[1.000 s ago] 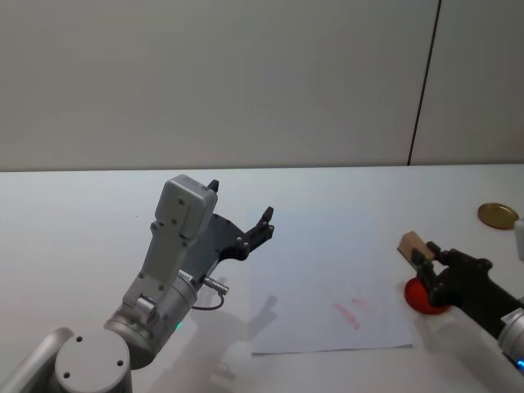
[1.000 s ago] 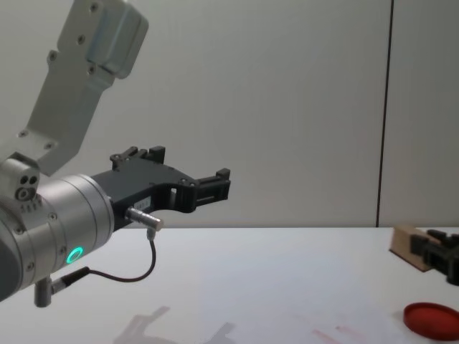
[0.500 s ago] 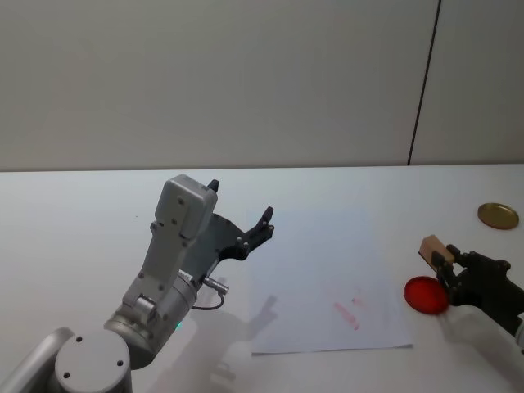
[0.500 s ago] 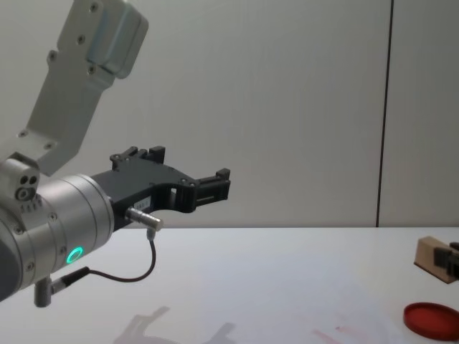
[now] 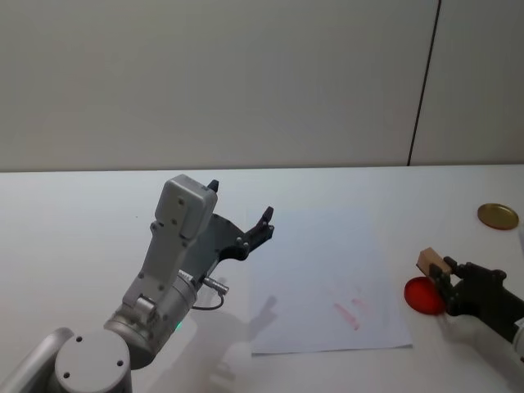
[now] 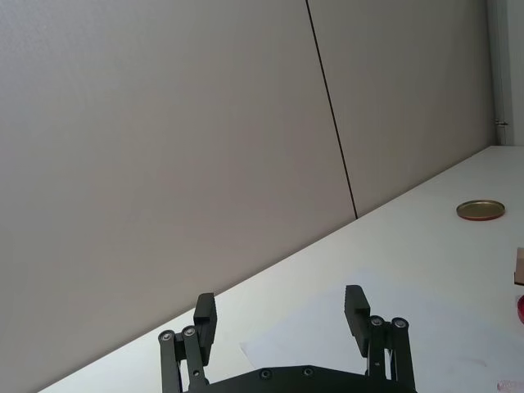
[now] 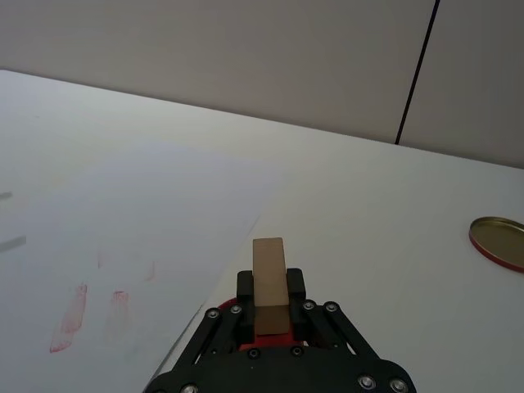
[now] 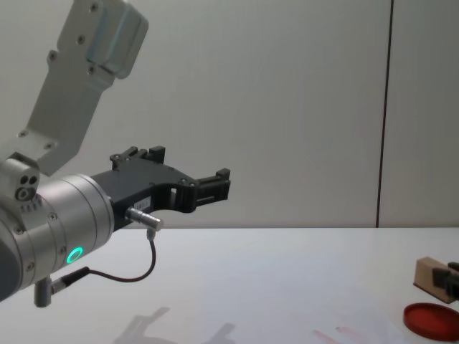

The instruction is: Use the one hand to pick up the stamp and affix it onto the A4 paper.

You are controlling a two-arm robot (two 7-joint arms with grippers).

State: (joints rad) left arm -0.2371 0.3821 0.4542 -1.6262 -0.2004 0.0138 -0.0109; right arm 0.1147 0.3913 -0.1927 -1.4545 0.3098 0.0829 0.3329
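- Head view: the right black angular plastic gripper (image 5: 449, 278) is clamped on the small pale tan wooden stamp block (image 5: 431, 263), just above the flat red round disc (image 5: 424, 295) lying off the right edge of the thin white A4 paper sheet (image 5: 327, 278). A gold round lid (image 5: 498, 215) lies farther back on the white table (image 5: 82, 213).
- Head view: the left black gripper on the silver arm (image 5: 242, 227) hangs raised over the table near the paper's left edge.
- Left wrist view: the left gripper (image 6: 282, 319) has its fingers spread wide with nothing between them.
- Right wrist view: the stamp (image 7: 270, 282) stands pinched between the fingers, the disc (image 7: 223, 306) partly hidden beneath; faint red marks (image 7: 82, 315) smudge the paper (image 7: 139, 213).
- Chest view: the stamp (image 8: 432, 276) is tilted, above the disc (image 8: 432, 319).
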